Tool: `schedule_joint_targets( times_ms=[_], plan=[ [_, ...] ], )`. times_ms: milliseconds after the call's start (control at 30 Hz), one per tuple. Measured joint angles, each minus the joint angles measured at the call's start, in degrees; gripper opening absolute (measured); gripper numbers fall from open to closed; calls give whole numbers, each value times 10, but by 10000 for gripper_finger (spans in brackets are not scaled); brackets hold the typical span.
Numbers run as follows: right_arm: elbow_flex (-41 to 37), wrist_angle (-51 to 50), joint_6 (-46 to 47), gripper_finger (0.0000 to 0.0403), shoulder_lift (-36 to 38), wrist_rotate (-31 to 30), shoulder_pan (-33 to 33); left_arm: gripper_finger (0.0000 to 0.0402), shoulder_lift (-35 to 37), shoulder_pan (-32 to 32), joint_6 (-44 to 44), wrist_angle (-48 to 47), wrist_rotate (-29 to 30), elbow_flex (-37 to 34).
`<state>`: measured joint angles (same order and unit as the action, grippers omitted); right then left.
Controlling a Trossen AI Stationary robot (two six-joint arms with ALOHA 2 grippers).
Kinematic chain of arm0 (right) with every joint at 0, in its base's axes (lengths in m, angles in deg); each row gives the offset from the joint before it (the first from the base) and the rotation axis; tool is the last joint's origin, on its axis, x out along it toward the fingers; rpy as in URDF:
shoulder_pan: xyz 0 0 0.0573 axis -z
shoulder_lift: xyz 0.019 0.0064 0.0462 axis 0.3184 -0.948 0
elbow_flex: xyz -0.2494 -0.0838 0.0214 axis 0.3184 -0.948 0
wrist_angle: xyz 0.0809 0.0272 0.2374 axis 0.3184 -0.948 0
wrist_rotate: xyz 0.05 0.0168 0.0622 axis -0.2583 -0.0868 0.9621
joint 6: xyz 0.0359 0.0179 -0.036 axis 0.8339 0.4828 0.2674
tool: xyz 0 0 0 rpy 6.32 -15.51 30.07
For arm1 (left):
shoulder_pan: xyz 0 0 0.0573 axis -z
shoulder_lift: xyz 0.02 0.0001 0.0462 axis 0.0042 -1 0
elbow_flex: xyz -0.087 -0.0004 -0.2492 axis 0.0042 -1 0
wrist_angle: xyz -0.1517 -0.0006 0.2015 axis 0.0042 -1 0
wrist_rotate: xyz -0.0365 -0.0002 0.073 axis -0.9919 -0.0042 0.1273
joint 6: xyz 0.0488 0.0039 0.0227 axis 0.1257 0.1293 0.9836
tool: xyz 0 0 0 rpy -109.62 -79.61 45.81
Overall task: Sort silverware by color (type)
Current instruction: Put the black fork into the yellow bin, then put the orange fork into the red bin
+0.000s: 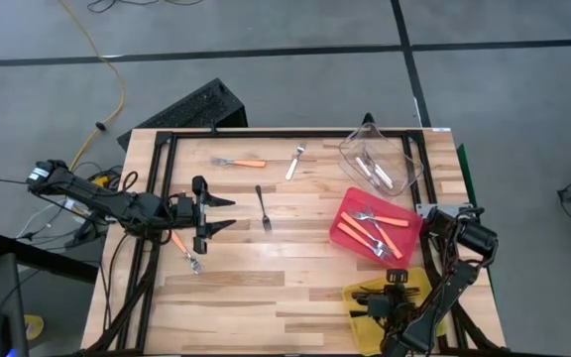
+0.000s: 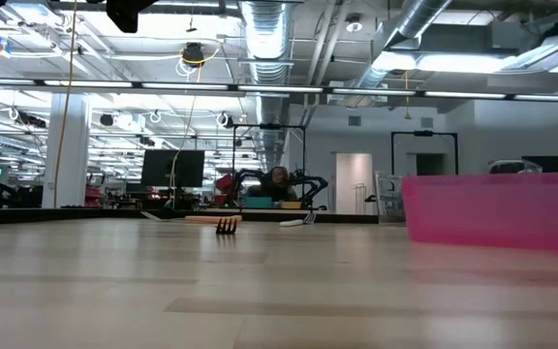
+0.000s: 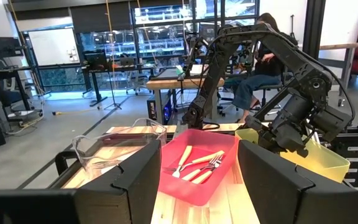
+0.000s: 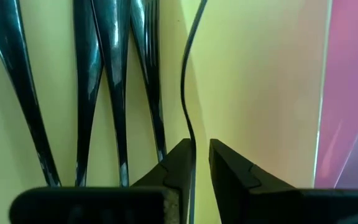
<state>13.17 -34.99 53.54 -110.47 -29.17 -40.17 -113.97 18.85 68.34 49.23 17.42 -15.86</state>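
1. Right gripper point(image 4: 201, 158) is down inside the yellow bin point(image 1: 365, 327) at the worktop's point(image 1: 266, 288) near right corner, its fingers parted just a little with a black fork point(image 4: 188, 93) standing thin-edge-on between them. By my read that is a drop-off: the fork joins the other black forks point(image 4: 104, 87) lying side by side on the bin floor.
2. Left gripper point(image 1: 216, 213) hovers near the left edge, half open and holding nothing, probably waiting its turn.
3. Sorting looks well along. The red bin point(image 1: 350, 203) by the right edge holds the orange-handled forks point(image 1: 375, 230), and the clear bin point(image 1: 355, 149) at the far right corner holds pale ones.
4. Loose pieces left: an orange-handled fork point(image 1: 186, 250) right beside the left gripper, another point(image 1: 241, 162) near the far edge, a pale fork point(image 1: 294, 162) next to it, and a black fork point(image 1: 263, 208) mid-worktop.
5. The surface is pale butcher-block wood; beyond it, an open lab with desks, ceiling ducts and a seated person point(image 3: 260, 68).
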Motion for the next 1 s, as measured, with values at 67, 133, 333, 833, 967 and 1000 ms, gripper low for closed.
schedule_joint_targets(
  times_ms=[67, 133, 333, 833, 967, 1000],
  plan=[
    [0, 0, 0, 86, 0, 0, 0, 202, 0, 0, 0, 0, 0, 0],
    [0, 0, 0, 94, 0, 0, 0, 202, 0, 0, 0, 0, 0, 0],
    [0, 0, 1, 122, 0, 1, 0, 202, 0, 0, 0, 0, 0, 0],
    [0, 0, 1, 167, 17, 32, 0, 202, 0, 0, -1, 0, 0, 0],
    [0, -9, 13, 171, 45, 31, 0, 202, 0, 0, -1, 0, 0, 0],
    [0, -9, 14, 172, 53, 31, 0, 202, 0, 0, -1, 0, 0, 0]
  ],
)
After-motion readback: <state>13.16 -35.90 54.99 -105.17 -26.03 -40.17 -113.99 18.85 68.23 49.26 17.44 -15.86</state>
